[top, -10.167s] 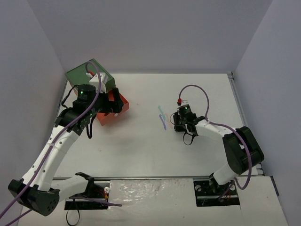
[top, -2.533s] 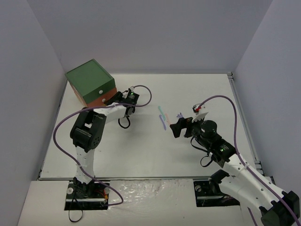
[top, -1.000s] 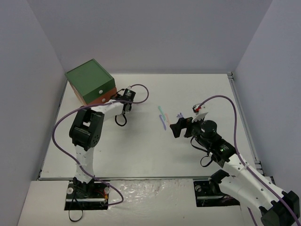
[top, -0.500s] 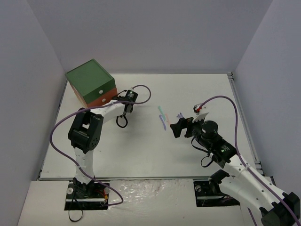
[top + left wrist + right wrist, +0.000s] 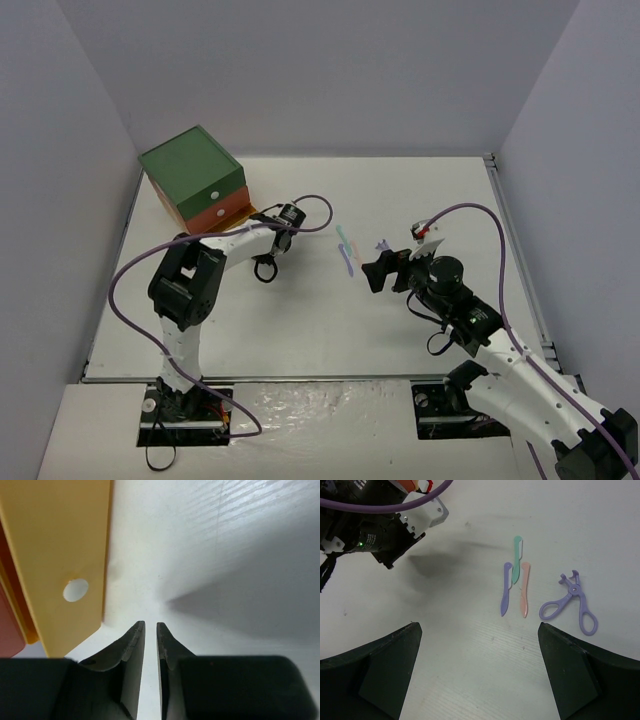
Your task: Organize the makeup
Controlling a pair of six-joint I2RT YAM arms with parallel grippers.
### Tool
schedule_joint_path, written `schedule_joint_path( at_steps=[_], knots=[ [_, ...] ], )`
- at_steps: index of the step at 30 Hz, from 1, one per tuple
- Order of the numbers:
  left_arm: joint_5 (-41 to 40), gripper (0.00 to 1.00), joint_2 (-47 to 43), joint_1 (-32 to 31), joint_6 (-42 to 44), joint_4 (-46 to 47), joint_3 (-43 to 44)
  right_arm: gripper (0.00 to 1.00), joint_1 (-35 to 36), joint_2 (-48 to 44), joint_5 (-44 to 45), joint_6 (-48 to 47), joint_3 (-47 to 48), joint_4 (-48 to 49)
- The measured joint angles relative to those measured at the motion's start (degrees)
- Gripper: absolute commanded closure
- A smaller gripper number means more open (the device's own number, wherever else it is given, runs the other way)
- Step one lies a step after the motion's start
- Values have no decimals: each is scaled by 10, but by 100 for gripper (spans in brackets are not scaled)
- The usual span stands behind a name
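Makeup (image 5: 346, 250) lies near the middle of the table (image 5: 300, 330), a small cluster of thin coloured pieces, well apart from the green-topped box (image 5: 190, 165) in the far left corner. The left arm (image 5: 235, 240) reaches to the foot of that box. The right tool (image 5: 370, 272) hovers just beside the cluster, on its right-edge side.

From the left wrist, the left tool (image 5: 150, 626) is almost pressed together, with only a thin slit between its fingers. It pinches nothing and sits over bare table just beside the yellow drawer front (image 5: 55, 555).

From the right wrist, the right tool is spread wide and empty above a teal stick (image 5: 517, 560), a purple stick (image 5: 506, 590) and a pink stick (image 5: 524, 590). They lie side by side and touching, with a purple scissor-shaped piece (image 5: 574, 589) just beside them. The sticks look light, stiff and flat, and likely to skid on the smooth table. Pinching one across its narrow width at mid-length seems best, though its neighbours crowd it. The scissor-shaped piece offers its shank near the pivot.
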Motion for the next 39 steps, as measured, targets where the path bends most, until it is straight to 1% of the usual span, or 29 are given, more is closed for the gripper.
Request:
schedule_joint_path(
  at_steps=[4,5,7,14,19,26,39],
  knots=[
    [1,40,-25,9,13,-16,32,0,0,0,-2,0,0,0],
    [1,36,-30,14,18,-17,46,0,0,0,-2,0,0,0],
    [2,33,-39,24,29,-15,69,0,0,0,-2,0,0,0],
    [41,33,-46,63,65,-22,124,0,0,0,-3,0,0,0],
    [72,32,-22,78,83,-34,147,0,0,0,-3,0,0,0],
    [111,32,14,83,94,-49,156,0,-3,0,-3,0,0,0],
    [124,33,67,99,95,-52,161,0,-3,0,-3,0,0,0]
  ],
)
